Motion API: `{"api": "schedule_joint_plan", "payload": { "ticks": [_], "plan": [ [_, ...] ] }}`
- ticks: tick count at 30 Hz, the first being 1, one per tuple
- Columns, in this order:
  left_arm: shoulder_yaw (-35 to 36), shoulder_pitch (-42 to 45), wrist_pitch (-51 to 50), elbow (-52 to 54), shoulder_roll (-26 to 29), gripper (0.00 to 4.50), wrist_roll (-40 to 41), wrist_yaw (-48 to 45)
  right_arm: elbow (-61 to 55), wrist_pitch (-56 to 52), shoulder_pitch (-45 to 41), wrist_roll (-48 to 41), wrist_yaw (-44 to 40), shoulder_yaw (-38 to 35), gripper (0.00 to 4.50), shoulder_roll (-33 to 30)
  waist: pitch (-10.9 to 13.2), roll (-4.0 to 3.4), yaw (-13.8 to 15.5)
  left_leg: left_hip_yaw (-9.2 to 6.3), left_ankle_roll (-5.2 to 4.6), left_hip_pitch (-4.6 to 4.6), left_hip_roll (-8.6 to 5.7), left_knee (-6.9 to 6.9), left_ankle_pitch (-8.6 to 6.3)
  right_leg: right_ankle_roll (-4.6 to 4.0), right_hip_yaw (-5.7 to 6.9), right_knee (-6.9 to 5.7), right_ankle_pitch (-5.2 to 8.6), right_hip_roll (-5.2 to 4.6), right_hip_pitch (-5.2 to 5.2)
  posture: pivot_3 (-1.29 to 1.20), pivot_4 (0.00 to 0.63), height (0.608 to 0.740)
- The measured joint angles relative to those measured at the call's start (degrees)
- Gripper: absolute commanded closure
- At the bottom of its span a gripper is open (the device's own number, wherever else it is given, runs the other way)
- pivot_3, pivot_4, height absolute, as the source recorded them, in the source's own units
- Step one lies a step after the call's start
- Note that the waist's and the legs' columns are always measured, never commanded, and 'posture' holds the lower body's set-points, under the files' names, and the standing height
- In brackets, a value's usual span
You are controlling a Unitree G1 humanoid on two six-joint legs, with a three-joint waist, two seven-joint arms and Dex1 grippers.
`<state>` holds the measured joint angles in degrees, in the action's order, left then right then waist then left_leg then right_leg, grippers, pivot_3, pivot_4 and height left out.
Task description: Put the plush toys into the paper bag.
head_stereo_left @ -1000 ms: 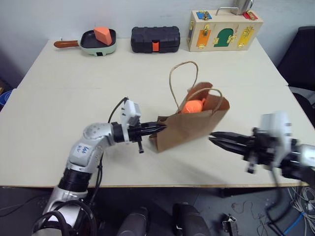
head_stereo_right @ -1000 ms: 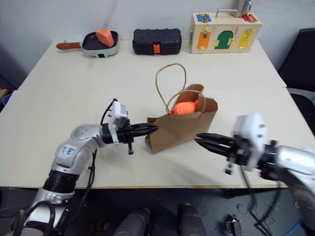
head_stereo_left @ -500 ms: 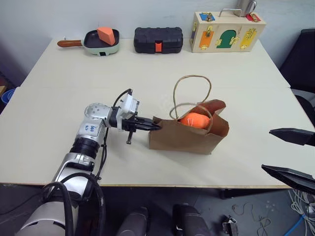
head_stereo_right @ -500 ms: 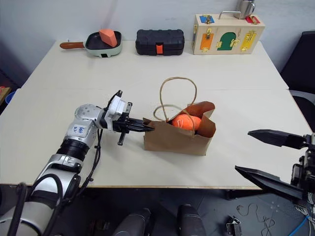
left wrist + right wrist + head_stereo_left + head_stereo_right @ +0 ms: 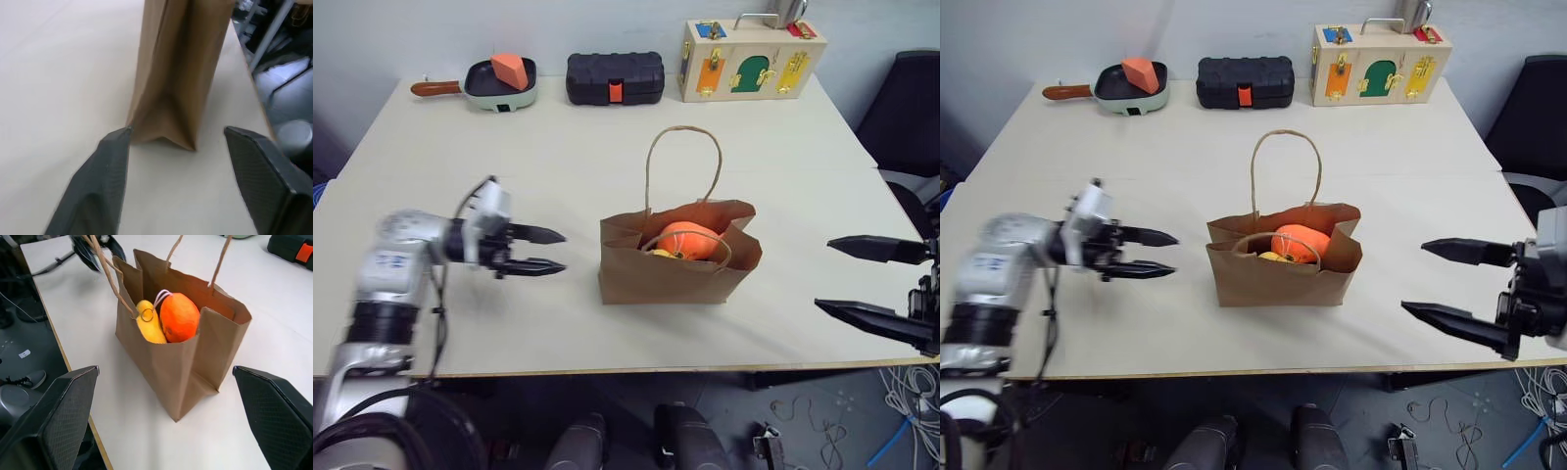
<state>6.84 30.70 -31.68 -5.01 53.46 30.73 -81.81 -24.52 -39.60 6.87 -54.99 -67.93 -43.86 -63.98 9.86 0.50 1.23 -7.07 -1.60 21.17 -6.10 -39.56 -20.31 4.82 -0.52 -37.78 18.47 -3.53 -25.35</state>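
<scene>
Both pincers have drawn back from the paper bag (image 5: 677,257): left pincer (image 5: 540,251) and right pincer (image 5: 1447,286) gape, released. Plush toys (image 5: 168,319) sit inside, mid-worktop. Risk: my stray arm swing could tip the freestanding bag.

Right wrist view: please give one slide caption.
Yellow plush toy and orange plush toy inside standing brown paper bag.

Pale table (image 5: 460,147) — paper bag (image 5: 675,274) mid-front; pan (image 5: 499,83), black case (image 5: 615,78), wooden latch box (image 5: 751,61) along the back
</scene>
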Motion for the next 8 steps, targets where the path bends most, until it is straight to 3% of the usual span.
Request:
{"api": "schedule_joint_plan", "payload": {
  "ticks": [2, 8],
  "plan": [
    [5.6, -3.3, -7.4, 5.5, 4.8, 0.06, 4.7, 0.7, 3.4, 1.3, -2.6, 1.4, -1.9, 2.5, 0.00, -0.7, 0.0, -0.04, 0.2, -0.01, 0.00, -0.01, 0.00, 0.00, 0.00, 0.00, 0.01, 0.04, 0.00, -0.01, 0.03, 0.00, 0.150, 0.740],
    [19.4, -9.7, -18.4, 13.7, 11.1, 0.06, 13.9, 2.0, 13.6, 5.3, -11.4, 5.6, -7.8, 9.4, 0.00, -2.7, 0.1, -0.12, 0.7, -0.05, -0.02, -0.05, -0.03, -0.01, -0.01, -0.01, 0.05, 0.16, 0.00, -0.05, 0.16, 0.00, 0.150, 0.740]
  ]
}}
